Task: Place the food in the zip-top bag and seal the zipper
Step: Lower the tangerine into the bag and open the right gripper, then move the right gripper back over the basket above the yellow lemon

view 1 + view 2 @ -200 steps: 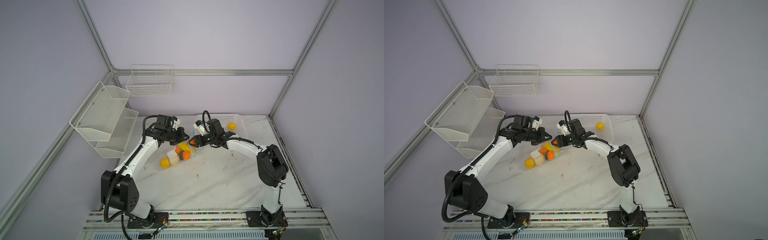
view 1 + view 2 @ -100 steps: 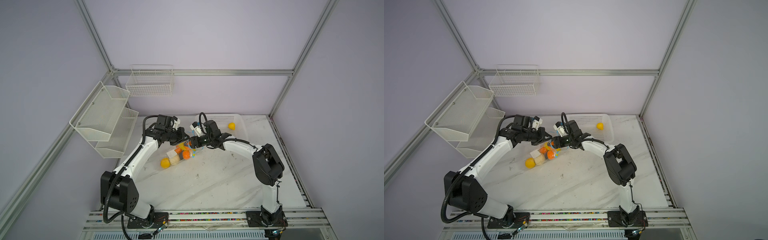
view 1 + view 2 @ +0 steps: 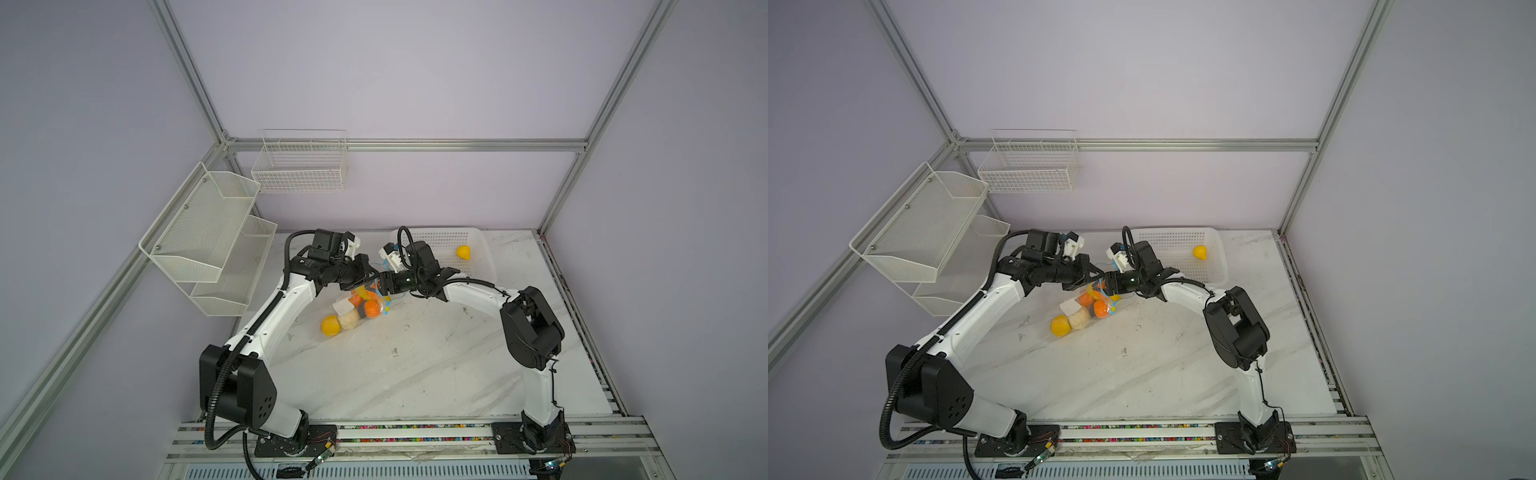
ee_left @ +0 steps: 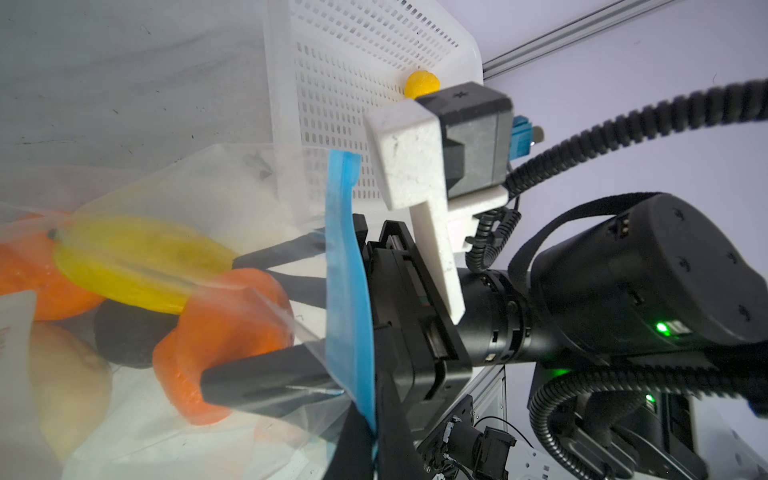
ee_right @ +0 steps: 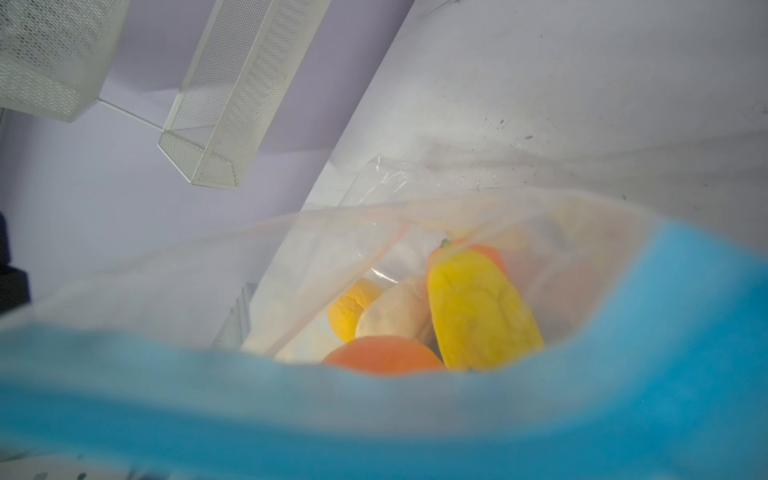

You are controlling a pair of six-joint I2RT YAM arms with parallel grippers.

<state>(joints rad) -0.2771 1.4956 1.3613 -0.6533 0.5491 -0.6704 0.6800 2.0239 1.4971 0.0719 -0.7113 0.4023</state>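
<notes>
Moved since earlier frame: the right arm has shifted toward the left arm, and the right tool (image 3: pixel 381 286) now sits further inside the bag mouth. The left arm and the bag have kept their places.
Bag: the large clear crinkly zip-top bag (image 4: pixel 216 178) lies on the white marbled tabletop (image 3: pixel 415 365), toward the back, with its mouth raised between the two tools.
Left arm: the left tool (image 3: pixel 369 277) is closed tight, pinching the light-blue zipper strip (image 4: pixel 347 266) at the mouth's edge.
Right arm: the fingers (image 4: pixel 270 382) are parted and pushed past the zipper strip into the bag. A round orange toy fruit (image 4: pixel 232 320) sits between them, touching both. Cannot tell whether it is clamped or merely resting.
Near the right tool: a long yellow piece (image 4: pixel 137 262) and a black lump (image 4: pixel 129 332) both touch that orange toy fruit. A second orange ball (image 4: pixel 33 282) lies deeper in.
Closed end of bag: a cream lumpy ball (image 3: pixel 348 320) and a yellow round ball (image 3: pixel 330 325) sit side by side, well apart from both tools.
Outside bag: one yellow fruit (image 3: pixel 463 252) lies in the white perforated plastic basket (image 3: pixel 440 245), well apart from either tool.
Zipper: unsealed, the mouth gaping.
</notes>
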